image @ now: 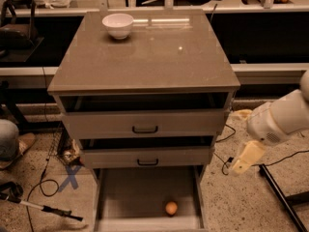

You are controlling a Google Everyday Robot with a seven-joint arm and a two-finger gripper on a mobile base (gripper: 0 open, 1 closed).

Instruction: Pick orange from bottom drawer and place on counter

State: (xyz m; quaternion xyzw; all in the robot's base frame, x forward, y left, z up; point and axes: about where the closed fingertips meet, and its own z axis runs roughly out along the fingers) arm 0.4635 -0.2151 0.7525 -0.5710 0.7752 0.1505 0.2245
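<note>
The orange (pixel 171 208) lies on the floor of the bottom drawer (pixel 120 197), near its front right part; the drawer is pulled fully out at floor level. The counter (pixel 145 57) is the glossy grey-brown top of the cabinet. My gripper (pixel 235 142) hangs to the right of the cabinet, level with the two upper drawers, above and to the right of the orange. Its two cream fingers (pixel 246 156) are spread apart and hold nothing.
A white bowl (pixel 118 24) stands at the back left of the counter. Two grey drawers with black handles (pixel 145 129) are partly pulled out above the bottom drawer. Cables (pixel 48 187) and a blue cross mark lie on the floor at left; a dark bar (pixel 280 197) slants at right.
</note>
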